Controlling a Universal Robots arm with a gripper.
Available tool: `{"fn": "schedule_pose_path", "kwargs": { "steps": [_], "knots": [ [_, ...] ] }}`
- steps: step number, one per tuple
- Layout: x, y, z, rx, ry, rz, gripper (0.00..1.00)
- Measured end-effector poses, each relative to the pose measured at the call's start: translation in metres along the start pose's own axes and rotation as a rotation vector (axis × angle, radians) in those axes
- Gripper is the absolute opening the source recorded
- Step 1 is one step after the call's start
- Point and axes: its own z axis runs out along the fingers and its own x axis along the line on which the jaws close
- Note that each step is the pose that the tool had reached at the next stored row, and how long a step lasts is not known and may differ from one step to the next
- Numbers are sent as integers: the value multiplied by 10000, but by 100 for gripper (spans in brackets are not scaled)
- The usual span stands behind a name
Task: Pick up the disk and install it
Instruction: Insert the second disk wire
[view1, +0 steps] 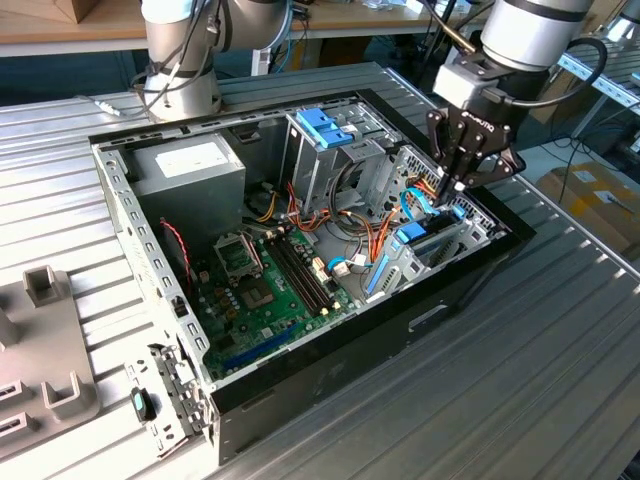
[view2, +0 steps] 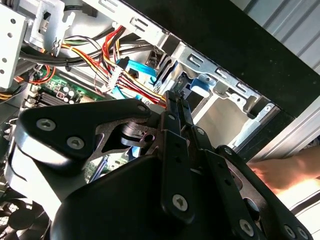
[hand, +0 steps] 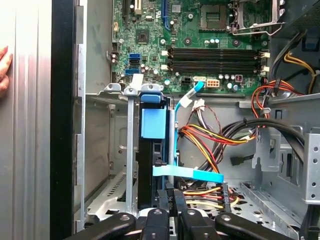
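Gripper (view1: 457, 182) is down inside the open computer case (view1: 330, 350), at the drive bay on the exterior view's right. Its fingers (view2: 176, 107) are drawn narrow, nearly together. They most likely pinch something. The disk (hand: 147, 165) stands on edge in the bay slot, its light blue carrier tab (hand: 152, 122) showing in the first wrist view, directly beyond the fingertips. Flat blue data cable (hand: 187, 173) crosses beside it. Motherboard (view1: 265, 290) lies on the case floor. A person's hand (view2: 280, 172) rests outside the case wall.
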Motion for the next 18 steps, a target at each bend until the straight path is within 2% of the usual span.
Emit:
{"fn": "schedule_pose_path", "kwargs": {
  "steps": [6,11,15,18],
  "knots": [
    [-1,16,31,49,7,-2,16],
    [2,-25,40,51,4,-12,16],
    [58,-24,44,53,5,-12,16],
    [62,-18,50,54,4,-11,16]
  ]
}}
